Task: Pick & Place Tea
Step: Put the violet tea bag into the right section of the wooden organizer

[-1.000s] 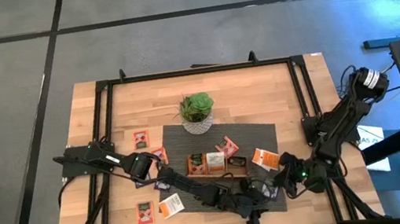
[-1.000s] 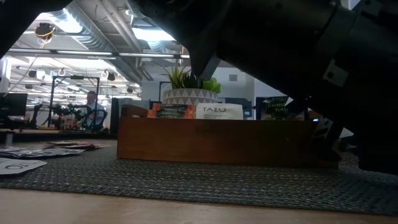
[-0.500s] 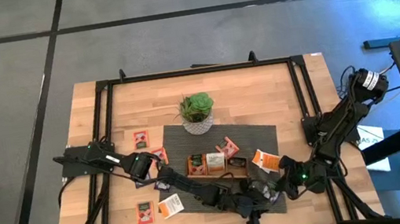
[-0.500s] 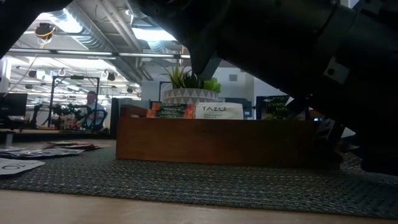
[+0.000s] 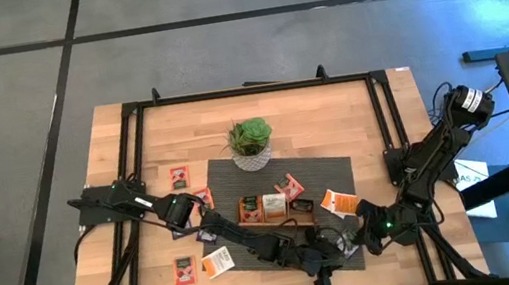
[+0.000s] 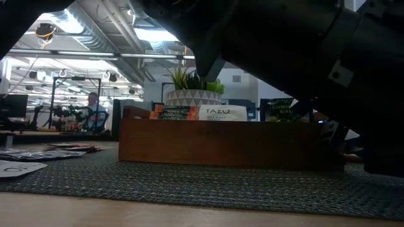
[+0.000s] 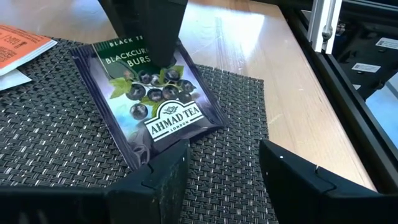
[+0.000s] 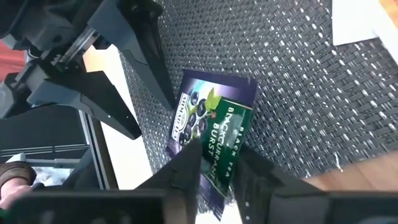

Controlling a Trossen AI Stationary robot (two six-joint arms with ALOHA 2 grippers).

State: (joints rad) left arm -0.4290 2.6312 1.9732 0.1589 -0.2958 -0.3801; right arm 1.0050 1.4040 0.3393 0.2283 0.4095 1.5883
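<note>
Closing in over the last second, the right gripper (image 8: 214, 171) is pinching the blackcurrant tea sachet (image 7: 155, 102) lying on the woven mat (image 5: 329, 167) at the table's five o'clock. Opposite it, the left gripper (image 7: 221, 171) is hovering, fingers apart; the transfer looks about to begin.

Two dark, matte-black jointed arms with angular wedge-shaped fingers (image 7: 163, 180), black cables trailing off each base (a small green light glowing near the right wrist).
</note>
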